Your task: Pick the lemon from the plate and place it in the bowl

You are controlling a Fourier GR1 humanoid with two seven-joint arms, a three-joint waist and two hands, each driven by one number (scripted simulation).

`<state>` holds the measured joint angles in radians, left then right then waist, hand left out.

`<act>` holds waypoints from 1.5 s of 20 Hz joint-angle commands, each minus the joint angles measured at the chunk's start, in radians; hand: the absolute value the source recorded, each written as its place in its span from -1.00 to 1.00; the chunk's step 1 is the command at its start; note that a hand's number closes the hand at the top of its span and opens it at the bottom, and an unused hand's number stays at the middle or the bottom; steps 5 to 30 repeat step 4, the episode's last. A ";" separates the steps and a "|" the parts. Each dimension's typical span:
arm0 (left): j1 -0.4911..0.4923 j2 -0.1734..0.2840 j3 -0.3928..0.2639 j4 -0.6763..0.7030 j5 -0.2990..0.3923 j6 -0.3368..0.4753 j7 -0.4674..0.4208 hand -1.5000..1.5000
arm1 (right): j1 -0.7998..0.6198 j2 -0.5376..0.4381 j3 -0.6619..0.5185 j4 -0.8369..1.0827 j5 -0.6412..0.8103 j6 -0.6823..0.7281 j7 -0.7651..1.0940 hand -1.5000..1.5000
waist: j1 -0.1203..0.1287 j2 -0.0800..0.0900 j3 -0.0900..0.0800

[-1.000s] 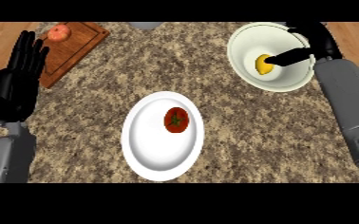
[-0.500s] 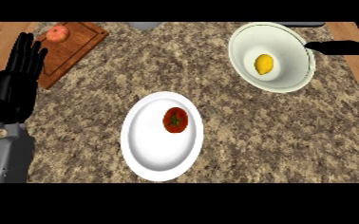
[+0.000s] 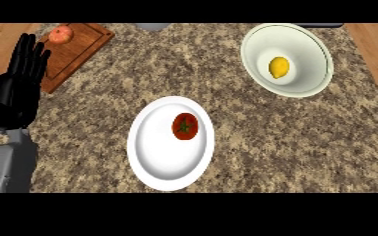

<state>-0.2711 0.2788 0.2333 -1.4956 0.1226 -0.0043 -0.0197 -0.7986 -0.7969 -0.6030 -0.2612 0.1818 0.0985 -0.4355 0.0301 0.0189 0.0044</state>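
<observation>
Fingers: head view — the left hand [image 3: 22, 82] rests at the left edge, fingers straight and pointing up, holding nothing. The right hand shows nowhere in this view, so its fingers cannot be told.
Lemon: the lemon [image 3: 278, 67] lies inside the bowl [image 3: 319, 55] at upper right, near the bowl's middle and clear of its wall. By this picture the task looks done.
Plate: the white plate [image 3: 159, 155] sits at lower centre and holds only a tomato [image 3: 184, 126] near its upper right part.
Lemon's lie: it looks slightly taller than wide — its long axis runs roughly up and down the view. Which end is the tip, I cannot tell.
Risk: little remains. A returning hand could nudge the bowl and roll the lemon.
Elsewhere: a wooden board [image 3: 77, 50] at upper left carries an orange-red fruit [image 3: 61, 34].
</observation>
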 commanded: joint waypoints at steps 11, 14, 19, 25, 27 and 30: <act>-0.026 -0.004 -0.006 0.031 -0.006 0.000 -0.007 0.00 | 0.081 -0.109 -0.050 0.078 -0.038 0.142 -0.091 -1.00 | 0.013 0.006 0.003; -0.026 -0.004 -0.006 0.031 -0.006 0.000 -0.007 0.00 | 0.081 -0.109 -0.050 0.078 -0.038 0.142 -0.091 -1.00 | 0.013 0.006 0.003; -0.026 -0.004 -0.006 0.031 -0.006 0.000 -0.007 0.00 | 0.081 -0.109 -0.050 0.078 -0.038 0.142 -0.091 -1.00 | 0.013 0.006 0.003; -0.026 -0.004 -0.006 0.031 -0.006 0.000 -0.007 0.00 | 0.081 -0.109 -0.050 0.078 -0.038 0.142 -0.091 -1.00 | 0.013 0.006 0.003; -0.026 -0.004 -0.006 0.031 -0.006 0.000 -0.007 0.00 | 0.081 -0.109 -0.050 0.078 -0.038 0.142 -0.091 -1.00 | 0.013 0.006 0.003; -0.026 -0.004 -0.006 0.031 -0.006 0.000 -0.007 0.00 | 0.081 -0.109 -0.050 0.078 -0.038 0.142 -0.091 -1.00 | 0.013 0.006 0.003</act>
